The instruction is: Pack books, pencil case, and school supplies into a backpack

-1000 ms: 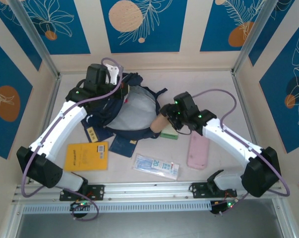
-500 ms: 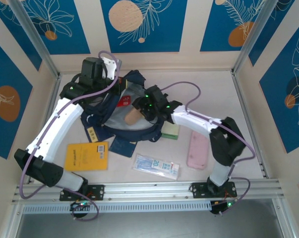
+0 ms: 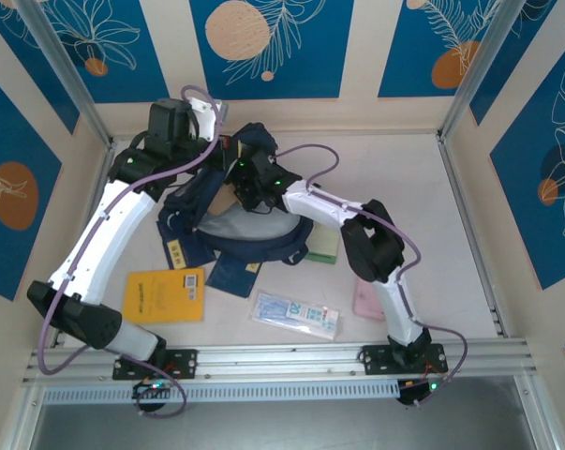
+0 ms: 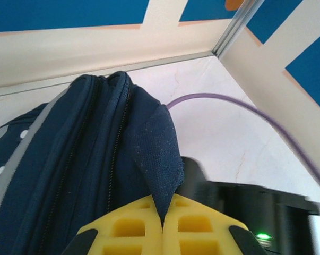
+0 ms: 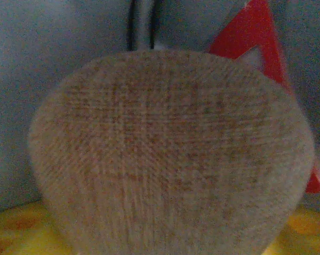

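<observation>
The backpack (image 3: 259, 251) lies in the upper-left-centre of the top view, on the pale bench (image 3: 404, 178). It is navy blue fabric with dark straps, and its mouth gapes to show a pale grey lining. The left wrist view shows its zip lines and a grey stripe running down the cloth.

The left tool (image 4: 162, 212) has its yellow pads pressed together on a fold of the navy fabric at the bag's far edge, holding that edge up. The right tool (image 3: 240, 183) reaches into the open mouth from the right. A tan woven pouch (image 5: 170, 154) sits right in front of its camera, between the yellow fingers (image 5: 14, 234). I cannot tell whether the fingers clamp it or stand loose around it. Behind the pouch, in the upper right of that view, a red box (image 5: 261, 24) lies against the grey lining.

Below the bag in the top view:
- Two navy books (image 3: 174, 251) stick out from under its lower edge, one with a small yellow label.
- An orange-yellow book (image 3: 163, 295) lies flat toward the lower left.
- A clear packet with blue print (image 3: 296, 314) lies right of that book.
- A pale green pad (image 3: 322, 244) sits at the bag's right side.
- A pink pencil case (image 3: 362, 300) lies partly under the right arm.
</observation>
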Controlling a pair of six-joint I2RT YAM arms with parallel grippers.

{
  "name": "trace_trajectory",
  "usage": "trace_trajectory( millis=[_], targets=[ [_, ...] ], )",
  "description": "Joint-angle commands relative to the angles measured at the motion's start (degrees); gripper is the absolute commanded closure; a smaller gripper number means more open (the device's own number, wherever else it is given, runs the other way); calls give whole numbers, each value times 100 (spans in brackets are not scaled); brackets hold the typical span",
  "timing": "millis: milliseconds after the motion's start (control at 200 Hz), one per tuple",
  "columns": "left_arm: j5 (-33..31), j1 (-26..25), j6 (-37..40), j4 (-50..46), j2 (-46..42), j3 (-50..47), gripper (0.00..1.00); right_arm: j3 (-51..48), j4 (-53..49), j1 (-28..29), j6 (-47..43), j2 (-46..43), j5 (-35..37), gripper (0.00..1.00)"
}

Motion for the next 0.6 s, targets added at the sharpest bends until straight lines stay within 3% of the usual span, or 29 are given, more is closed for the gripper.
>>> trace_trajectory(
  millis=[0, 195, 340, 595],
  targets=[
    [397, -5, -40, 801, -130, 507, 100, 614, 218, -7, -214, 341, -470, 21],
    [271, -9, 70, 800, -174, 385, 100, 628, 347, -33, -690, 357, -803, 15],
    [64, 1, 142, 814, -191, 192, 100, -34, 889, -25, -1322, -100, -875, 21],
    [36, 19, -103, 1102, -200, -298, 100, -860, 73, 87, -2853, -1234, -111, 35]
  ],
)
